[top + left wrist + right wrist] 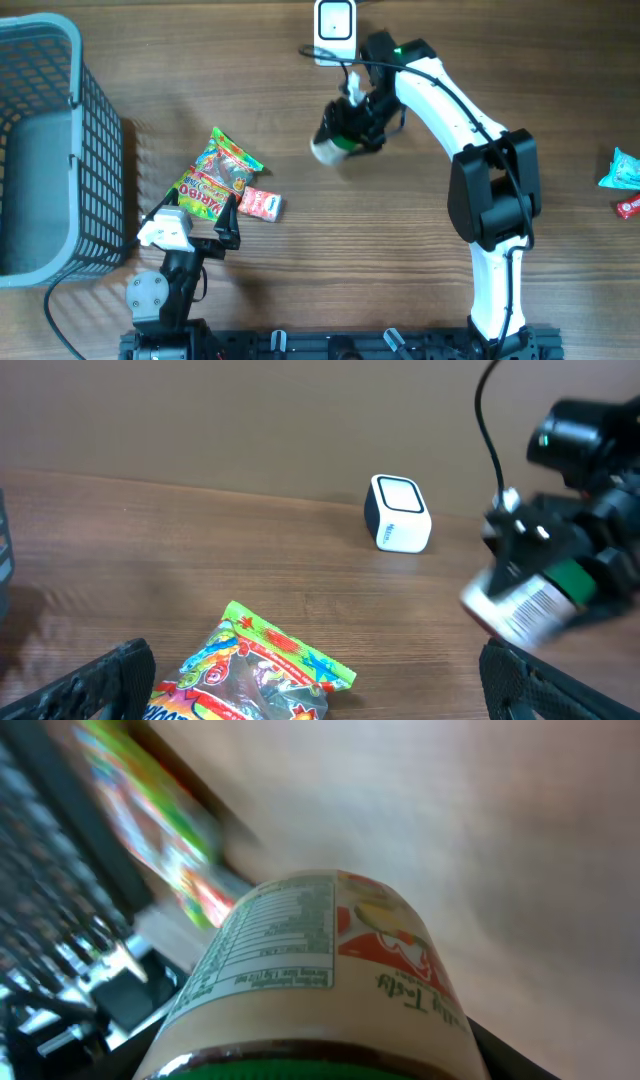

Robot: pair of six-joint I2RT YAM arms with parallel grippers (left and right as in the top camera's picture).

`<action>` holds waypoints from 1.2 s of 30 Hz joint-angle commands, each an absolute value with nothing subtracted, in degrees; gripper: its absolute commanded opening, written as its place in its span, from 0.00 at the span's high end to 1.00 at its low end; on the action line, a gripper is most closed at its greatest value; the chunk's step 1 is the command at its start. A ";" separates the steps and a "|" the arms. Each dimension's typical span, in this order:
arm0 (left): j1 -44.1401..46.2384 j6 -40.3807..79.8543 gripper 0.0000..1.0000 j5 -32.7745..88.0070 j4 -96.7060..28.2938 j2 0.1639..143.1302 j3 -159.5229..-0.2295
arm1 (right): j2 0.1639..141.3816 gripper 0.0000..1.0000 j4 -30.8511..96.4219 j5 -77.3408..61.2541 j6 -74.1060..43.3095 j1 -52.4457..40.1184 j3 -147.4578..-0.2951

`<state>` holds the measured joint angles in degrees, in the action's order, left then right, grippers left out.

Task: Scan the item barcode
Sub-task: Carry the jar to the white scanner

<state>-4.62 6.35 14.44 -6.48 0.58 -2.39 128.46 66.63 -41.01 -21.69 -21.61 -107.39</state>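
Green-capped bottle [335,140] is off the surface [300,290], held tilted just in front of the white scanner [335,22] at the far edge, not touching it.

Risks from here:
- Barcode [535,605] can't be made out in the left wrist view, so I can't tell if it is turned toward the scanner window. If not, no scan registers unless the wrist rolls the label round.
- The grip sits up by the cap, with most of the body hanging past it. A fast roll could let the bottle pivot or slide; a smooth label won't help.
- The scanner is small, looks light, and has a cable on it. Closing in too far could nudge it or snag the lead.
- A glossy label at a steep angle can glare, so a misread is possible even when it faces the window.
- The right wrist view is filled by the label, so there's no useful view of the scanner from there. Alignment has to come from overhead or the left wrist view.

Fingers:
- Right fingers [352,118]: partly spread, clamped on the bottle near its cap. The bottle fills the gap and nothing else is in contact.
- Left fingers [195,232]: spread fully wide and holding nothing. They are parked well above the table at the near edge, with the candy bag [218,178] just beyond the tips. I can't tell if they brush it. The small red packet [262,204] lies beside the bag and the basket [100,170] stands to the left, both clear of the scan.
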 commanded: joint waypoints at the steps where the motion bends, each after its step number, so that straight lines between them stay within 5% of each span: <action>1: -4.89 6.28 0.00 13.91 -6.42 0.75 -1.80 | 128.99 0.47 54.00 -44.99 -24.29 -22.39 -111.31; 16: -4.89 6.28 0.00 13.89 -6.42 0.75 -1.80 | 129.75 0.43 12.47 -8.60 -20.03 -22.44 -111.24; 26: -4.89 6.28 0.00 13.89 -6.42 0.75 -1.80 | 139.85 0.44 -10.81 -4.99 -13.54 -21.78 -111.24; 36: -4.89 6.28 0.00 13.91 -6.42 0.75 -1.80 | 140.44 0.42 -13.37 1.30 -10.46 -21.50 -111.26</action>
<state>-4.62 6.35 14.44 -6.46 0.58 -2.39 140.86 -13.32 -1.06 -13.06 -21.91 -109.97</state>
